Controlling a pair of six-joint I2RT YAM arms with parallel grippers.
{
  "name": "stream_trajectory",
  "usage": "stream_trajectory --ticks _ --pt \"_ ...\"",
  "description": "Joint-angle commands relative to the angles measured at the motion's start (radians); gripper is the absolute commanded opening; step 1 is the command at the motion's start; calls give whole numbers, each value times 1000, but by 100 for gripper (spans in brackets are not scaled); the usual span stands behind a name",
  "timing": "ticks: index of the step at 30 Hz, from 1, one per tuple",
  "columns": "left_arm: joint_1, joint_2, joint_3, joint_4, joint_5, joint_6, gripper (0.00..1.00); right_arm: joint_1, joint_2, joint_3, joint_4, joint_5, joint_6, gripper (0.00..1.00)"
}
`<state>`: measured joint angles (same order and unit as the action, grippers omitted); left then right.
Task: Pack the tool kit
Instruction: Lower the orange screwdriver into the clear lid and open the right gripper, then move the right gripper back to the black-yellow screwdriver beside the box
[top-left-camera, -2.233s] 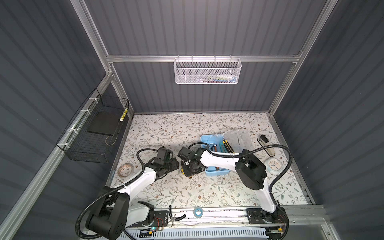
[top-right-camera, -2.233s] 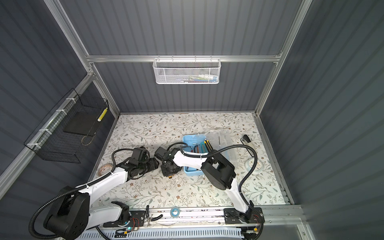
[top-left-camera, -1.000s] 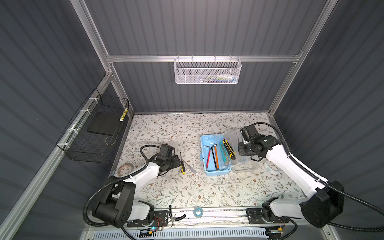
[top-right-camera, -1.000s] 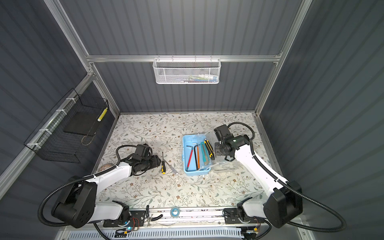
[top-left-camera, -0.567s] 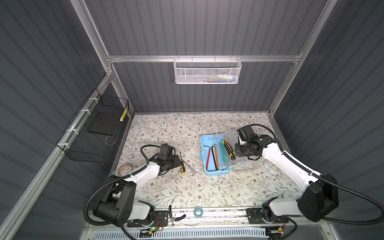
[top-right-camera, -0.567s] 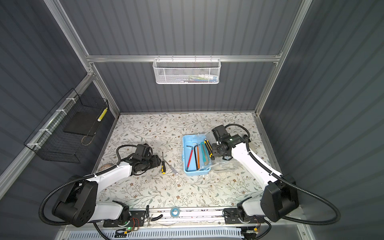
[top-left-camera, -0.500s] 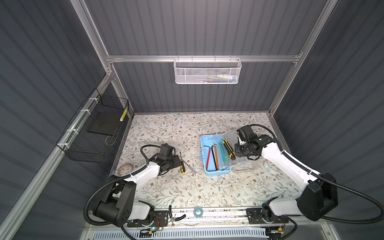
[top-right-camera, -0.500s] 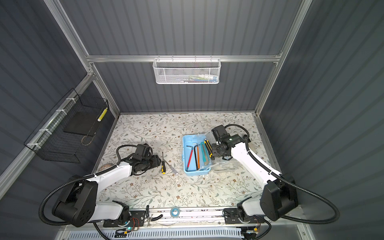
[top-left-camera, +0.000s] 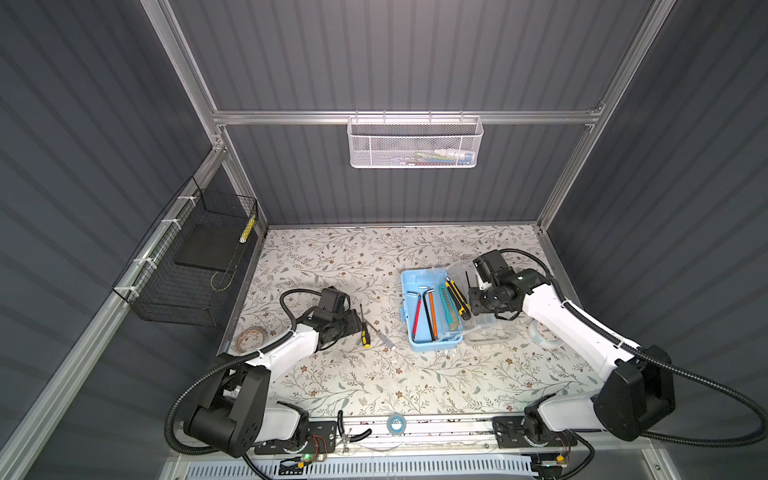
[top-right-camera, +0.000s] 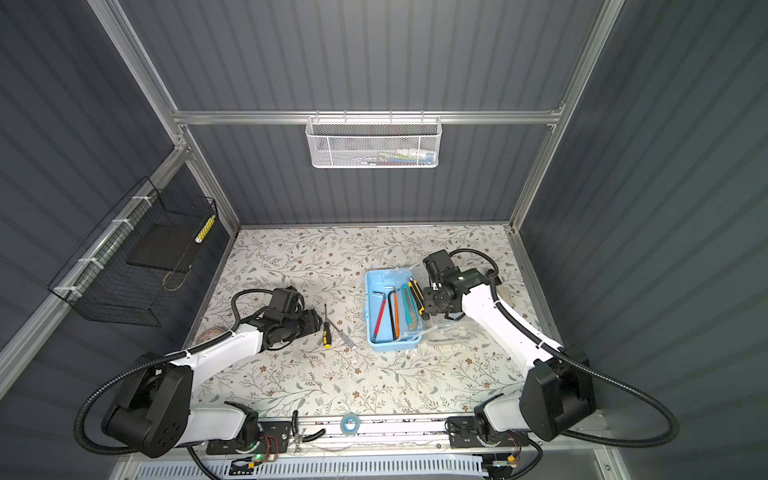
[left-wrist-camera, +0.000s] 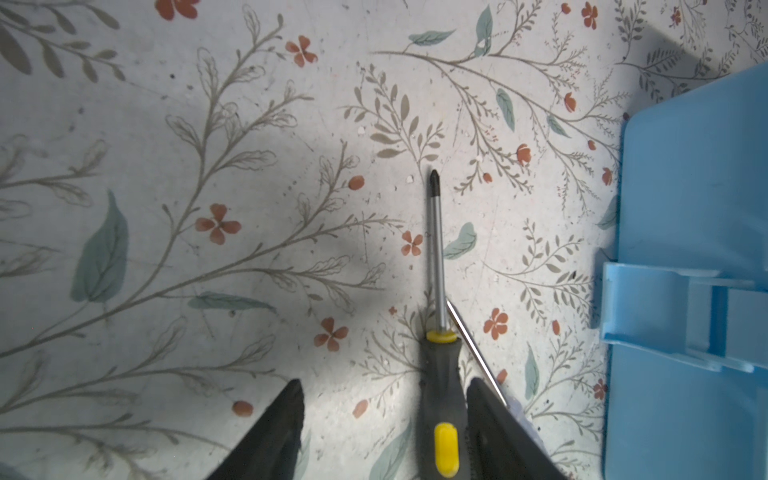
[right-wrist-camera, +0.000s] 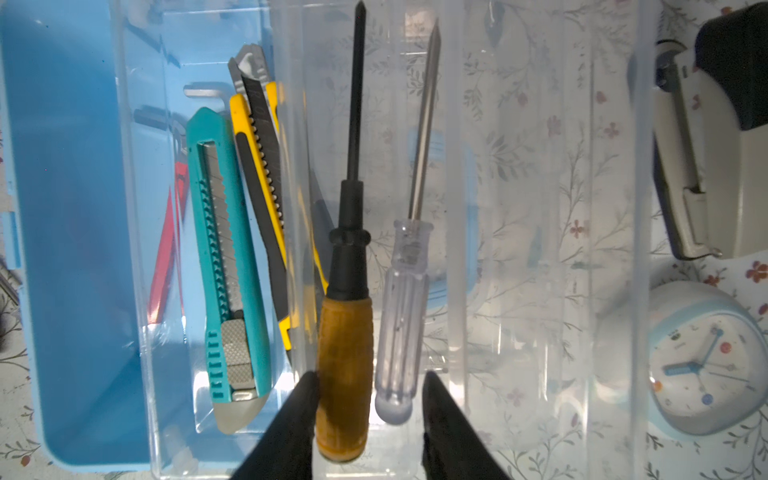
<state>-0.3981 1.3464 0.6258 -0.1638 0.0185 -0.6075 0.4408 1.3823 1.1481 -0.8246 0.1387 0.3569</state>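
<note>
- The step in hand looks like loading loose tools into the tool kit. It sits open right of centre on the floral tabletop, with its clear lid folded out beside it.
- The right gripper hangs over that lid. Its jaws stand apart around an orange-handled screwdriver and a clear-handled screwdriver, and neither looks clamped.
- The left gripper sits low with its jaws wide, straddling a grey-and-yellow screwdriver. A second tool's thin shaft crosses it.
- The next move calls for pinching that handle alone and carrying it to the case.
- The case holds red, black and orange hex keys, a teal utility knife and a yellow utility knife.
- The white mesh basket holds small items I cannot identify, and the black wire basket holds a dark slab.
</note>
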Motion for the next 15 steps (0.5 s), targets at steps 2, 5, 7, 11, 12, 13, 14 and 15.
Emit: stream_trajectory --ticks 2,5,7,11,12,13,14,15 --pt "6 -29 26 -38 -14 26 63 37 -58 86 -36 15 2 43" --pt "6 -35 25 -43 -13 25 63 112 -62 136 -36 45 18 43" --pt "5 -38 22 -44 -9 21 63 178 -49 168 -18 61 34 42" --pt "4 -59 13 -39 10 4 64 315 27 229 23 51 59 43" --pt "3 -68 8 -38 14 -2 64 348 56 246 37 41 60 43" --pt "2 -76 4 -39 18 -6 64 377 87 261 49 29 62 44" --pt "2 -85 0 -40 21 -8 64 401 117 275 63 15 62 45" --pt "2 -95 -4 -44 22 -8 65 427 153 291 74 0 65 46"
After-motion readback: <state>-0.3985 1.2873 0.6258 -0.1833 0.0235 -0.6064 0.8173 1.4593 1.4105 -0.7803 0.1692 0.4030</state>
